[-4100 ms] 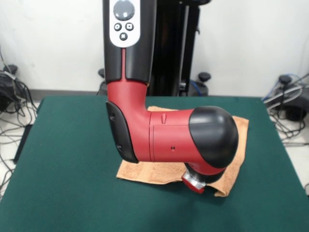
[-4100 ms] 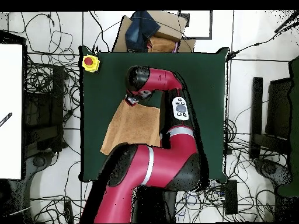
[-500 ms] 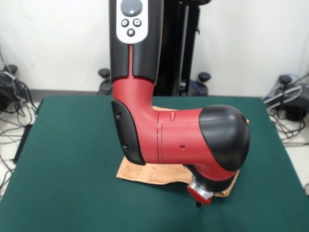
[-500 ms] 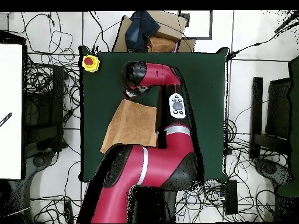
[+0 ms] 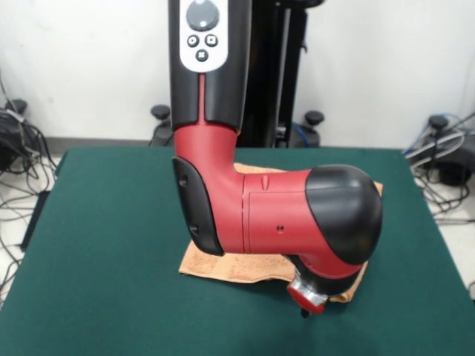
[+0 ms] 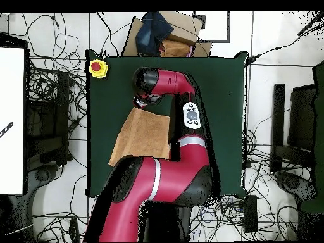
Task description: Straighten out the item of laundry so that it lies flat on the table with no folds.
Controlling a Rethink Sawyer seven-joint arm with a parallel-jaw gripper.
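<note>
The peach-orange towel (image 5: 226, 265) lies on the dark green table (image 5: 104, 222), and my arm hides most of it in the front view. In the overhead view the towel (image 6: 144, 134) looks roughly spread out and slightly skewed. My gripper (image 5: 304, 311) hangs under the red wrist, low over the towel's corner nearest the front camera. In the overhead view the gripper (image 6: 140, 104) sits at the towel's far corner. The wrist hides the gripper's state, and I cannot tell whether it touches the cloth.
A yellow box with a red button (image 6: 97, 68) sits on the table's far left corner in the overhead view. A cardboard box with dark cloth (image 6: 161, 35) stands beyond the table. Cables cover the floor around it.
Since 4.1 s ago the wrist has moved out to the towel's corner, towards the front camera. Over the last half second nothing visibly moved.
</note>
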